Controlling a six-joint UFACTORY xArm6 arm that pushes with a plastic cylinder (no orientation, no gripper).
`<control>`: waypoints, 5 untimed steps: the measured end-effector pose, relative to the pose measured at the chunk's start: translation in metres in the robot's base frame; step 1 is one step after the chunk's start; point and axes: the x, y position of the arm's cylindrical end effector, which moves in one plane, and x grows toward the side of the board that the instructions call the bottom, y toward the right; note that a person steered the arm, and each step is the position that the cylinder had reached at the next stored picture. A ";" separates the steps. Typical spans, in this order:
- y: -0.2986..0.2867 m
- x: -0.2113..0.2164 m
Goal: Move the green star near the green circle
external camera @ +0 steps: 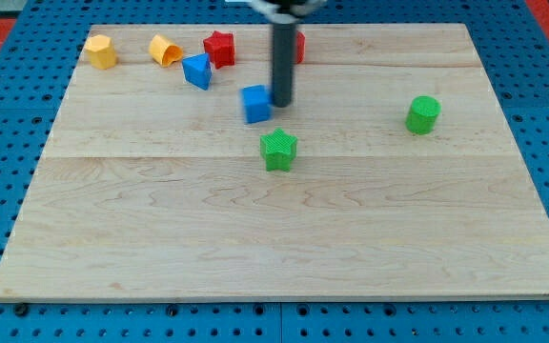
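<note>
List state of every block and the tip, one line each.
my tip: on the board, touching the blue cube's right edge, above the green star
green star: flat, untouched
green circle: upright, far right of the star
blue cube: against the tip
blue block, red block, two yellow blocks: resting near the top edge
</note>
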 end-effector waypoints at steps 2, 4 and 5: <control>-0.022 0.000; -0.012 0.001; -0.023 0.057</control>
